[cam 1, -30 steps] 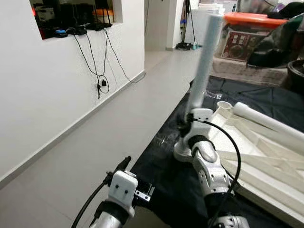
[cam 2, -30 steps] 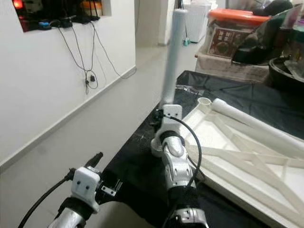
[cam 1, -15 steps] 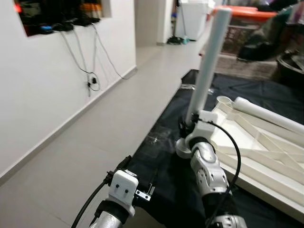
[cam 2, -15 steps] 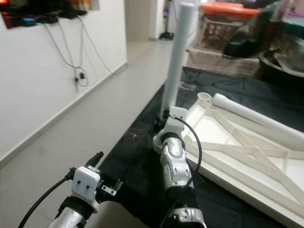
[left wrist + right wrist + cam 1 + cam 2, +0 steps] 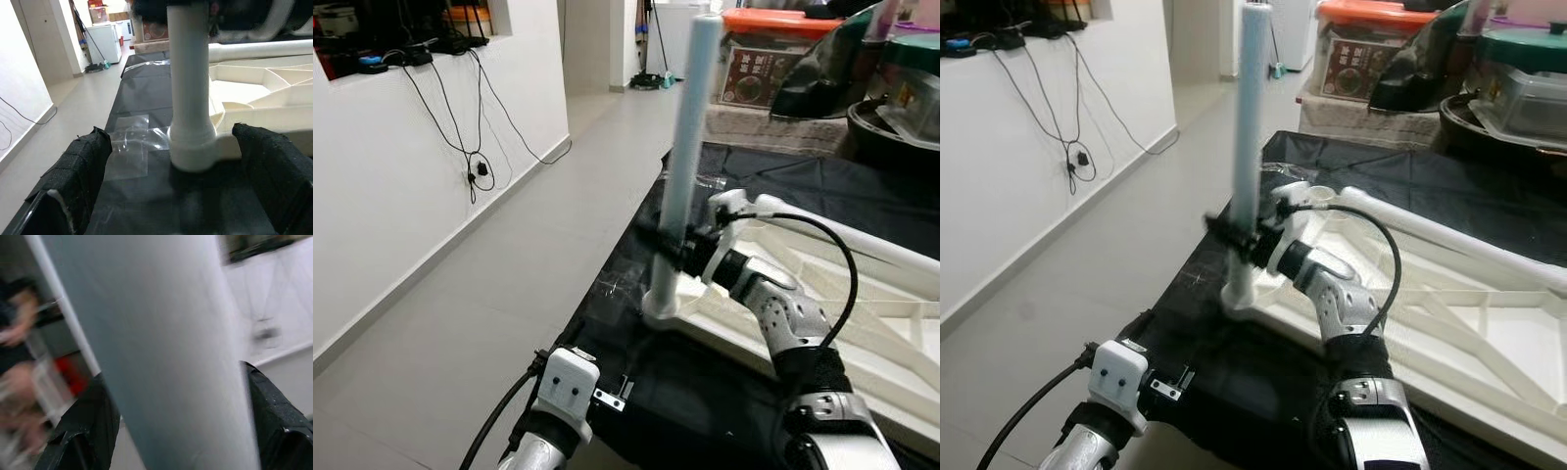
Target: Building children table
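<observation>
One white table leg [image 5: 683, 166] stands upright in a corner socket of one white tabletop [image 5: 1489, 343] that lies upside down on a black sheet [image 5: 705, 382]. A second leg [image 5: 1449, 240] lies flat along the far edge of the tabletop, beyond the right claw.

The right claw [image 5: 677, 253] is closed around the standing leg low down, a little above the socket, one black finger on each side. In the right wrist view the leg sits pressed between the two fingers [image 5: 83, 431] and is badly blurred; the background there cannot be made out.

The left claw [image 5: 171, 196] hangs low at the near edge of the sheet, below and to the left of the right claw. In the left wrist view its two padded fingers [image 5: 73, 176] stand wide apart and hold nothing; the foot of the leg and its socket [image 5: 191, 147] lie straight ahead between them, not touching either. A patch of clear tape [image 5: 131, 149] lies on the sheet just beside the socket.

The top of the standing leg reaches the upper edge of the head views. The tabletop's right side is cut off by the picture edge. Behind the sheet stands one box with an orange lid [image 5: 783, 22], partly hidden by dark bags [image 5: 822, 78]. On the white wall [image 5: 401, 176] to the left, black cables [image 5: 475, 137] hang from a recess whose contents are too dark to tell.
</observation>
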Controlling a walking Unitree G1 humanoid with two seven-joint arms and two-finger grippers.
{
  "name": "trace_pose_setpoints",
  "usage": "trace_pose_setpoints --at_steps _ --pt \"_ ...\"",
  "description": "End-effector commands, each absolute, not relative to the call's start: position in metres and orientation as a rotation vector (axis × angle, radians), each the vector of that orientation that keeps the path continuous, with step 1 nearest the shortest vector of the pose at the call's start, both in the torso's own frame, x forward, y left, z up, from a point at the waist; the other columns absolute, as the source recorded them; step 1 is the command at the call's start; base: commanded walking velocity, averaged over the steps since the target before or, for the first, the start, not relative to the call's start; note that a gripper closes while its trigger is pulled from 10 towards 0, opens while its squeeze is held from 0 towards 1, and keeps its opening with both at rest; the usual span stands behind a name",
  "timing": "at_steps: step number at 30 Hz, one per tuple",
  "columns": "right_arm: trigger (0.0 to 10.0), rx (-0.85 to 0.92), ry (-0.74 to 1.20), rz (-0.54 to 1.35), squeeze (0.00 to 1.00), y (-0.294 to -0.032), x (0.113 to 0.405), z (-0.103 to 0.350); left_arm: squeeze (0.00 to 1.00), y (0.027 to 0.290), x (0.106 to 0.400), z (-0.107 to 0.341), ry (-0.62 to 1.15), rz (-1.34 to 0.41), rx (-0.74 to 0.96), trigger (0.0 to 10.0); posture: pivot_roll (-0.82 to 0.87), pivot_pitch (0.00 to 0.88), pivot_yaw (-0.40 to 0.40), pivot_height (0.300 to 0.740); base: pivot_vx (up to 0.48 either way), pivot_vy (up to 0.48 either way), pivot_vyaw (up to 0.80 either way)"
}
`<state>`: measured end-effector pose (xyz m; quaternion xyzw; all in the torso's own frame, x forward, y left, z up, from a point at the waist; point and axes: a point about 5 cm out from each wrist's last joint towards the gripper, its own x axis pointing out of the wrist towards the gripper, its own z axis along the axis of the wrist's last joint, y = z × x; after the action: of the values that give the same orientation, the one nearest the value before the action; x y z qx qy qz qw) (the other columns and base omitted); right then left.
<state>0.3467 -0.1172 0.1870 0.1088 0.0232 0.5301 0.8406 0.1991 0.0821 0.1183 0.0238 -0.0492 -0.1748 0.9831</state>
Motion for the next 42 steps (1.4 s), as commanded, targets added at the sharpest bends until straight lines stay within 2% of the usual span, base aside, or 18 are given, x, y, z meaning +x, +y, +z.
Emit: trace_pose_setpoints --at_steps 1,7,8,11,12,18,20,21,22,24,25,27,28,30,38,39,41,42 --pt "10.0 0.210 0.152 1.383 0.00 -0.104 0.335 0.173 0.00 0.083 0.199 0.112 -0.068 -0.348 0.050 10.0 0.09 0.000 -0.029 0.740 0.000 0.000 0.00" --pt "10.0 0.184 0.193 1.522 0.00 -0.099 0.336 0.169 0.00 0.083 0.199 0.112 -0.067 -0.346 0.050 10.0 0.10 0.000 -0.034 0.740 0.000 0.000 0.00" --pt "2.7 0.173 0.204 1.533 0.00 -0.096 0.337 0.168 0.00 0.082 0.199 0.112 -0.066 -0.345 0.049 10.0 0.10 0.000 -0.034 0.740 0.000 0.000 0.00" --pt "2.7 0.165 0.208 1.534 0.00 -0.094 0.338 0.167 0.00 0.082 0.199 0.112 -0.065 -0.345 0.049 10.0 0.10 0.000 -0.034 0.740 0.000 0.000 0.00" --pt "0.0 0.168 0.194 1.513 0.00 -0.093 0.338 0.166 0.00 0.082 0.199 0.112 -0.064 -0.345 0.049 10.0 0.10 0.000 -0.034 0.740 0.000 0.000 0.00" --pt "0.0 0.160 0.135 1.379 0.00 -0.091 0.337 0.161 0.00 0.083 0.198 0.111 -0.061 -0.346 0.049 10.0 0.10 0.000 -0.028 0.740 0.000 0.000 0.00" --pt "0.0 0.144 0.084 1.108 0.00 -0.092 0.346 0.157 0.00 0.083 0.198 0.111 -0.060 -0.346 0.050 10.0 0.09 0.000 -0.030 0.740 0.000 0.000 0.00" --pt "0.0 0.144 0.084 1.108 0.00 -0.092 0.346 0.157 0.00 0.083 0.198 0.111 -0.060 -0.346 0.050 10.0 0.09 0.000 -0.030 0.740 0.000 0.000 0.00" --pt "0.0 0.146 0.070 0.949 0.00 -0.096 0.353 0.154 0.00 0.083 0.198 0.111 -0.060 -0.346 0.050 10.0 0.09 0.000 -0.030 0.740 0.000 0.000 0.00" --pt "0.0 0.096 0.056 0.460 0.00 -0.121 0.364 0.146 0.00 0.083 0.198 0.111 -0.060 -0.349 0.051 10.0 0.08 0.000 -0.021 0.740 0.000 0.000 0.00" --pt "0.0 0.096 0.056 0.460 0.00 -0.121 0.364 0.146 0.00 0.083 0.198 0.111 -0.060 -0.349 0.051 10.0 0.08 0.000 -0.021 0.740 0.000 0.000 0.00" --pt "0.0 0.037 0.044 0.075 0.00 -0.151 0.359 0.142 0.00 0.084 0.198 0.111 -0.060 -0.350 0.052 10.0 0.08 0.000 -0.020 0.740 0.000 0.000 0.00" --pt "0.0 0.037 0.044 0.075 0.00 -0.151 0.359 0.142 0.00 0.084 0.198 0.111 -0.060 -0.350 0.052 10.0 0.08 0.000 -0.020 0.740 0.000 0.000 0.00" --pt "0.0 0.036 0.054 -0.168 0.00 -0.170 0.347 0.138 0.00 0.084 0.198 0.111 -0.060 -0.351 0.054 10.0 0.08 0.000 -0.020 0.740 0.000 0.000 0.00" --pt "0.0 0.080 0.112 -0.305 0.00 -0.171 0.338 0.131 0.00 0.083 0.198 0.111 -0.060 -0.351 0.056 10.0 0.08 0.000 -0.021 0.740 0.000 0.000 0.00" --pt "10.0 0.098 0.095 -0.226 0.00 -0.157 0.346 0.136 0.00 0.083 0.198 0.110 -0.059 -0.351 0.056 10.0 0.08 0.000 -0.027 0.740 0.000 0.000 0.00" --pt "10.0 0.098 0.095 -0.226 0.00 -0.157 0.346 0.136 0.00 0.083 0.198 0.110 -0.059 -0.351 0.056 10.0 0.08 0.000 -0.027 0.740 0.000 0.000 0.00" --pt "10.0 0.127 0.063 -0.138 0.00 -0.148 0.351 0.140 0.00 0.083 0.198 0.110 -0.059 -0.350 0.056 10.0 0.08 0.000 -0.027 0.740 0.000 0.000 0.00"
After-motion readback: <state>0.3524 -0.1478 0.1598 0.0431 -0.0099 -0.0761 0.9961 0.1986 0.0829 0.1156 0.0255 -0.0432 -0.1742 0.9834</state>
